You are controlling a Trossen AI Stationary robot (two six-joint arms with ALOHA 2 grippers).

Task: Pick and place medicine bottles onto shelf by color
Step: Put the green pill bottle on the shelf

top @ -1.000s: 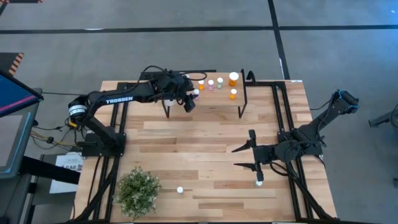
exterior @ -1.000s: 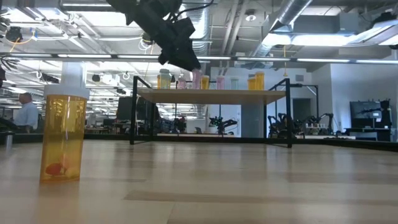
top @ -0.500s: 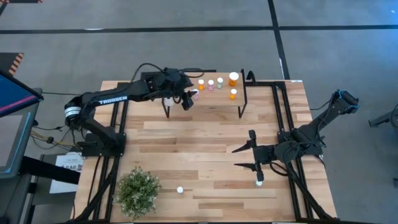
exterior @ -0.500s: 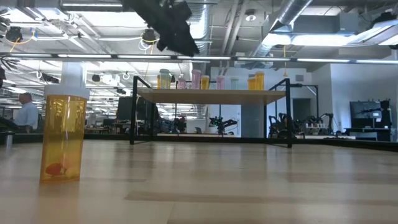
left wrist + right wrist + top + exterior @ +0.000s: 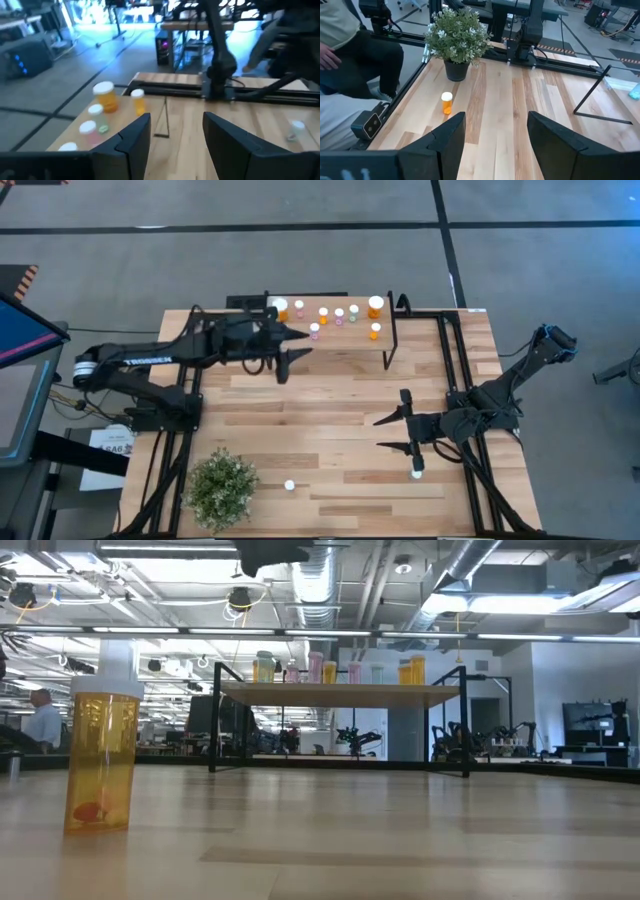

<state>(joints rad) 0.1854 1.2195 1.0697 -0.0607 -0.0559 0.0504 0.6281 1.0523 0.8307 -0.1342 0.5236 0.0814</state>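
Observation:
The shelf [image 5: 345,342] stands at the table's far edge, and it also shows in the low view [image 5: 340,693]. On its plank top stand several small bottles: a large orange one [image 5: 281,307], a pink one [image 5: 315,331], a teal one [image 5: 353,313] and another large orange one [image 5: 375,306]. My left gripper [image 5: 298,348] is open and empty, over the shelf's near left corner; its wrist view [image 5: 175,130] looks along the shelf at the bottles [image 5: 106,96]. My right gripper [image 5: 380,432] is open and empty at the table's right. A pale teal bottle [image 5: 416,472] stands beside it.
A potted plant [image 5: 222,487] stands at the near left corner, with a small orange bottle [image 5: 290,485] to its right, also in the right wrist view [image 5: 447,102]. A big orange bottle [image 5: 100,760] fills the low view's left. A seated person [image 5: 340,30] is beyond the table edge.
My left gripper has drawn back over the shelf toward the table's left edge and has risen, almost leaving the top of the low view. The pink bottle it hovered at stays standing on the shelf. Two bottles at the shelf's far left are now uncovered.

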